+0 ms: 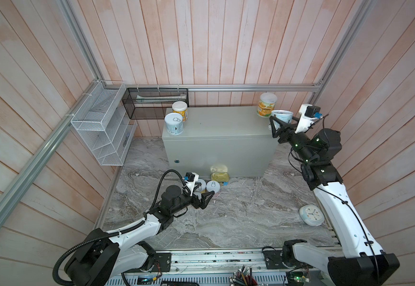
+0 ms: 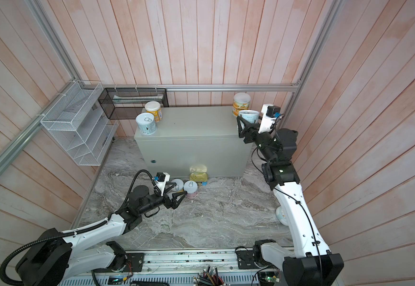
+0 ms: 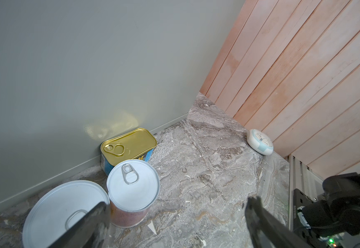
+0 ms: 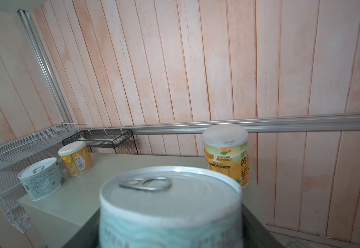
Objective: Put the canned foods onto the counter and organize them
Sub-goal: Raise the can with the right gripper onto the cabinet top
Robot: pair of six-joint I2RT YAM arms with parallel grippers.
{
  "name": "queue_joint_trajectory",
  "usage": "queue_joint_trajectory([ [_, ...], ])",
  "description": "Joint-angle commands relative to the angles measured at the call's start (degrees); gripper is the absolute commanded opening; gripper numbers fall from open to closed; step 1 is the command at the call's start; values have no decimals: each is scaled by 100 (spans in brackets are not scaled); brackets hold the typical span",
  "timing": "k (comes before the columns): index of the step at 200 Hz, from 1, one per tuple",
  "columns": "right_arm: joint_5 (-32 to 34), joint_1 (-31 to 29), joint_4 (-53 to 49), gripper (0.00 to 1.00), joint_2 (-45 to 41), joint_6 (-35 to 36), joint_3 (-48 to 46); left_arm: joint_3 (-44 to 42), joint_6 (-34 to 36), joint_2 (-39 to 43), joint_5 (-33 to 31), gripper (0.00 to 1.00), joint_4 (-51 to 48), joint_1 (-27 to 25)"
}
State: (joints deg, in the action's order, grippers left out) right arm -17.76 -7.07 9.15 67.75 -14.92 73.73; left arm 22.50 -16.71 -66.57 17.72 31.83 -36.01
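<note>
The clearest writing is on the tall orange-and-green-labelled round can with a translucent plastic lid (image 4: pixel 225 154). It carries Chinese characters, a large 黃 among them, above print too fine to read. This can stands upright at the far right corner of the light-grey metal counter (image 1: pixel 216 123). At the far left of the counter top, the yellow-labelled round can with a cream lid (image 4: pixel 76 158) shows a barcode. Just near of it stands a pale blue round can with a silver pull-tab top (image 4: pixel 40 179), its small print illegible.

The right gripper (image 1: pixel 282 121) has its jaws closed partway on the sides of a second pale blue pull-tab can (image 1: pixel 281 116). That can is upright at the counter's right edge; whether its base touches the top cannot be told.

On the grey-veined marble surface (image 1: pixel 238 218), a gold-topped rectangular tin (image 3: pixel 128 143) with a blue side lies against the counter's front. Just near of it stands a pink-labelled round can with a white pull-tab top (image 3: pixel 133 184), and left of that a white-topped round can (image 3: pixel 65 210). The left gripper (image 3: pixel 174 212) hangs low beside them, jaws wide and empty.
</note>
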Motion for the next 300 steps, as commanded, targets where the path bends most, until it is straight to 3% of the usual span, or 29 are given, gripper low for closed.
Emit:
queue_joint_trajectory([
  [1,-298,137,532,60,160,-117,383,-9,45,-23,-24,100,207,6],
  [107,-593,334,1142,60,1153,118,471,-44,112,-172,-161,100,255,6],
  [300,-226,334,1519,60,1978,200,205,69,168,-384,-156,100,147,11],
])
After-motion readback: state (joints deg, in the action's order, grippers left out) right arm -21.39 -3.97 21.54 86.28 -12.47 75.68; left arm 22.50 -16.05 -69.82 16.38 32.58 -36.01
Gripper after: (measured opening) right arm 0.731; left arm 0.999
